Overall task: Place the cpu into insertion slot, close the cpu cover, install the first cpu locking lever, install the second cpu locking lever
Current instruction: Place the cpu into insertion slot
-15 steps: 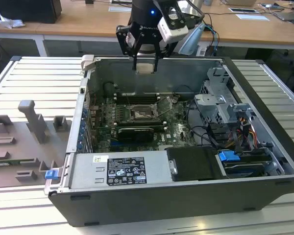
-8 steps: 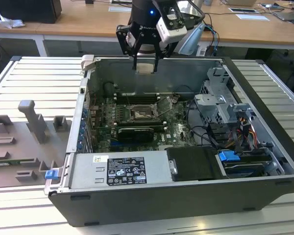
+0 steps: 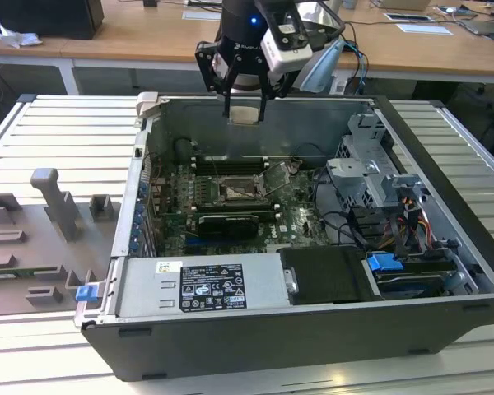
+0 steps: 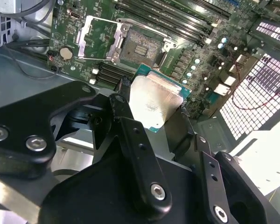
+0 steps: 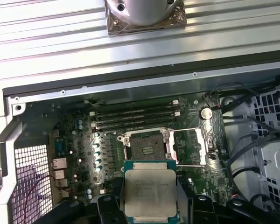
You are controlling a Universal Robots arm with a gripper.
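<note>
Open computer case (image 3: 272, 354) on ribbed table (image 3: 66, 132); grey fixture blocks (image 3: 56, 202) at exterior view's left.

One cpu (image 5: 149, 192), one insertion slot (image 5: 145, 147), one cpu cover (image 4: 115, 45), one computer case (image 3: 313, 346).

Robotics lab, probably: opened computer case (image 3: 272, 350) sitting on slatted metal bench (image 3: 66, 132); wooden desks (image 3: 148, 41) running along 12 o'clock.

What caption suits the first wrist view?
Jaws hold the cpu above the motherboard, its insertion slot empty and the cpu cover swung open.
</note>
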